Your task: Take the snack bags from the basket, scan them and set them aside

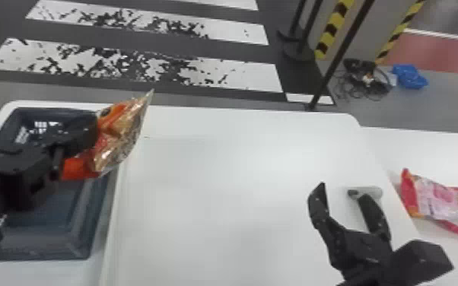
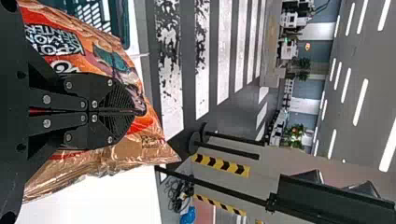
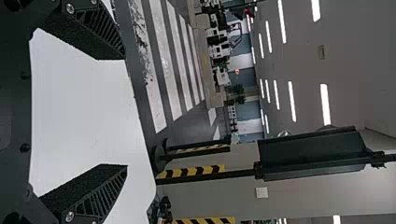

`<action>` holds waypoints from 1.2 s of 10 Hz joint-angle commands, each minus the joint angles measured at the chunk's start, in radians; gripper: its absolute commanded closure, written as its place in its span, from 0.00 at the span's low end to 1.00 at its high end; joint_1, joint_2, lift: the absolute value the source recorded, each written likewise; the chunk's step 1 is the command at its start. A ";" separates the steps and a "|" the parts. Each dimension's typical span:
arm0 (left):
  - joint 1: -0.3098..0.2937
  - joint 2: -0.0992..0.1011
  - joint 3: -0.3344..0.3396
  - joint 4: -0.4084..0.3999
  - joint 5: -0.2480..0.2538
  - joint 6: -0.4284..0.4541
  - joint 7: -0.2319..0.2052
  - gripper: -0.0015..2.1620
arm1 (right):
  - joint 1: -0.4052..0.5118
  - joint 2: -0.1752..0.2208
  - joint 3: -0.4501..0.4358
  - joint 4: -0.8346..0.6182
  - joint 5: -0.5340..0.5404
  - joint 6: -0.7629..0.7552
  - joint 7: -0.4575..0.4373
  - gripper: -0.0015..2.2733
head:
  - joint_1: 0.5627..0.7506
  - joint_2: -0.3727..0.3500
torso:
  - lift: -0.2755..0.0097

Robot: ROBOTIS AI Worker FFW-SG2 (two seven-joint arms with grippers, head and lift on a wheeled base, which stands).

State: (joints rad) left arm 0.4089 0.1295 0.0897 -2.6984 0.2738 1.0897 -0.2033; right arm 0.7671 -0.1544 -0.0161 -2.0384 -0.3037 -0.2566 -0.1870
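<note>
The orange snack bag (image 1: 127, 131) hangs over the right rim of the basket (image 1: 49, 253), your left gripper (image 2: 135, 112) holding it in clenched jaws. Clear that rim before you carry it rightward over the worktop (image 1: 220, 171); squeezing harder might crease the code. Your right gripper (image 1: 343, 192), jaws parted and empty, is well right of the basket; the pink bag (image 1: 443, 201) lies farther right.

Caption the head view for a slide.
Left gripper holding an orange snack bag, right gripper open over the white table.
</note>
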 commanded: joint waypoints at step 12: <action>-0.167 -0.033 -0.561 0.453 -0.298 -0.216 -0.108 0.99 | -0.017 0.006 -0.062 -0.026 -0.018 0.056 -0.025 0.04 | 0.70 0.03 | 0.70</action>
State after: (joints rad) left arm 0.2568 0.1078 -0.4326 -2.2969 0.0075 0.9220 -0.3117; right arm 0.7506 -0.1487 -0.0734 -2.0561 -0.3194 -0.2072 -0.2117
